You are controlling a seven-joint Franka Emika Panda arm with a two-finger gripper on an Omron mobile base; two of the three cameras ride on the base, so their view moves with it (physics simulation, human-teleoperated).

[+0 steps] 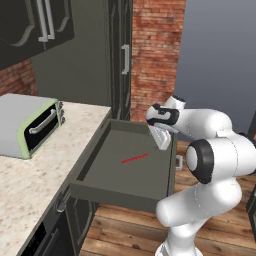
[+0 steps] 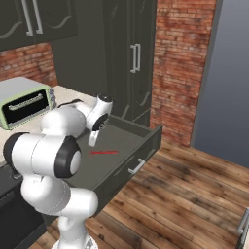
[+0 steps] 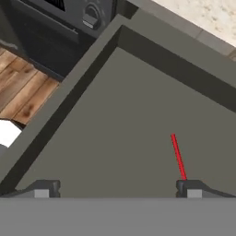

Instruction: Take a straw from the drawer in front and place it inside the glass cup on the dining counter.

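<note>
The drawer stands pulled out, and the thin red straw lies flat on its floor near the middle. My gripper hangs open over the drawer's right part, fingers pointing down, above and to the right of the straw and apart from it. From the right base view the straw lies just below the gripper. In the hand view the straw runs up from beside one fingertip, and nothing sits between the fingers of the gripper. The glass cup and dining counter are out of view.
A green-trimmed toaster oven sits on the speckled counter left of the drawer. Tall dark cabinet doors and a brick wall rise behind. Wooden floor stretches to the right. The drawer's silver handle juts out.
</note>
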